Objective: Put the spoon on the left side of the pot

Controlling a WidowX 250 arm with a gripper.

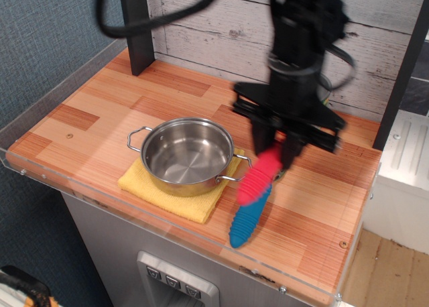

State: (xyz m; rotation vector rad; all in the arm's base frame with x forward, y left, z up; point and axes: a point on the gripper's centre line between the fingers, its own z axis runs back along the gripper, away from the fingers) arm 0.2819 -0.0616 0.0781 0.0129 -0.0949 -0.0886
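My gripper [276, 146] is shut on the spoon [258, 176] near its bowl end and holds it lifted off the table. The ribbed red-pink handle hangs down to the left, over the blue-handled fork [248, 216]. The spoon's metal bowl is hidden by the fingers. The stainless-steel pot [187, 155] sits on a yellow cloth [164, 194] to the left of the gripper, with its right wire handle just beside the hanging spoon handle. The pot is empty.
The polka-dot tin can is mostly hidden behind the arm at the back right. A black post [137, 29] stands at the back left. A clear acrylic rim [80, 186] lines the table's front edge. Bare wood [80, 112] lies left of the pot.
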